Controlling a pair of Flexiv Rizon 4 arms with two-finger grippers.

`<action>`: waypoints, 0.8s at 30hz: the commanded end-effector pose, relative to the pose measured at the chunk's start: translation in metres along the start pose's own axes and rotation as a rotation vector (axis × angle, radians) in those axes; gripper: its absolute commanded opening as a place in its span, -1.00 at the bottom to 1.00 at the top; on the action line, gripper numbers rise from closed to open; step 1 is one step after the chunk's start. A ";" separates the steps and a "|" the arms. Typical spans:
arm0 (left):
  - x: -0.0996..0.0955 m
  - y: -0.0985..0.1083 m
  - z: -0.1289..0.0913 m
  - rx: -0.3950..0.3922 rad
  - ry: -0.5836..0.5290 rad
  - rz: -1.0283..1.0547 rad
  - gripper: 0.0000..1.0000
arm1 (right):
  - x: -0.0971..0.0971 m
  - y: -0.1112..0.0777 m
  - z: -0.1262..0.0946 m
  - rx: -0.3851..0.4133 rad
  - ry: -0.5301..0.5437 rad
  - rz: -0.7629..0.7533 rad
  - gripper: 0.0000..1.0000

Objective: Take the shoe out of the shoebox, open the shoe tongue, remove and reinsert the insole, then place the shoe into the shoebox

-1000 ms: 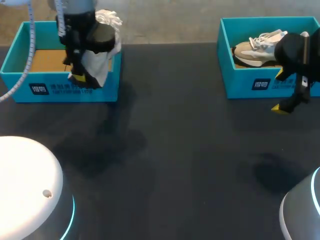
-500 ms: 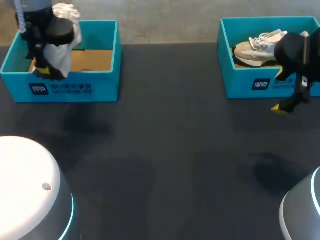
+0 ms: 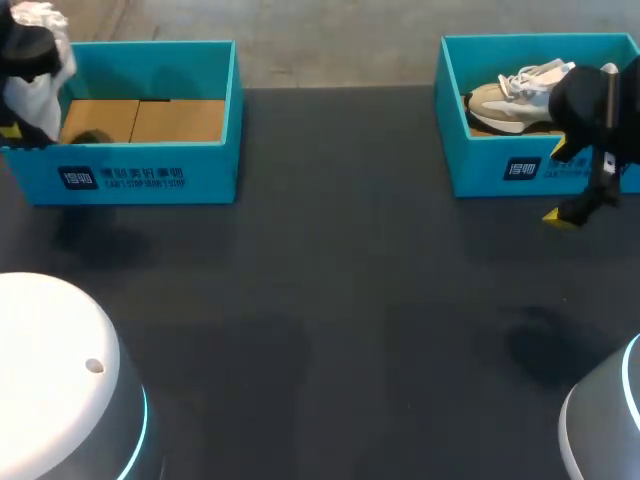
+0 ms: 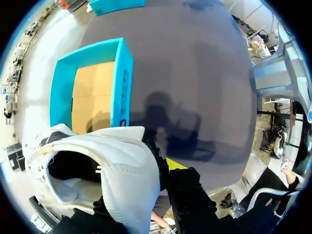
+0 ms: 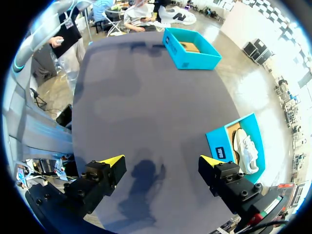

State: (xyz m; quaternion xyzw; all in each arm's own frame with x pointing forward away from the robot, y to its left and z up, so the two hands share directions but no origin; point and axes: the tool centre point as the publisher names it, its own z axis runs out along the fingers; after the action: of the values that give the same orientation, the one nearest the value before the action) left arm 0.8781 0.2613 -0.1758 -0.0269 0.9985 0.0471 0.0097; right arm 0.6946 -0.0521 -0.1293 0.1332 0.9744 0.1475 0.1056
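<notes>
At the tabletop's far left corner, your left gripper [image 4: 148, 175] was clamped on a white fabric shoe [image 4: 119, 156]. It held the shoe in the air by the left end of an open teal cardboard shoebox [image 3: 150, 175], with the shoe's opening turned toward the wrist camera. Only one yellow fingertip [image 4: 175, 163] showed, pressed against the shoe's wall. That shoebox stood along the far edge, showing its brown cardboard floor. The dark tabletop [image 3: 350, 300] lay between it and a second teal shoebox [image 3: 500, 165] at the far right corner, where a beige-and-white laced sneaker [image 3: 510, 100] lay inside. Your right gripper [image 5: 161, 161] hung just in front of that second box near the right edge, fingers spread wide over bare tabletop.
</notes>
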 end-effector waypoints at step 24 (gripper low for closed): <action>-0.046 0.032 0.026 -0.053 -0.028 0.126 -1.00 | -0.002 0.001 0.001 0.003 0.003 0.000 1.00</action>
State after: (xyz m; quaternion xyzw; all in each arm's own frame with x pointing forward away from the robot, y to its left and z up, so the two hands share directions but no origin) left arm 0.9224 0.2979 -0.1992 0.0361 0.9964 0.0739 0.0195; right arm 0.6946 -0.0520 -0.1293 0.1332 0.9744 0.1475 0.1056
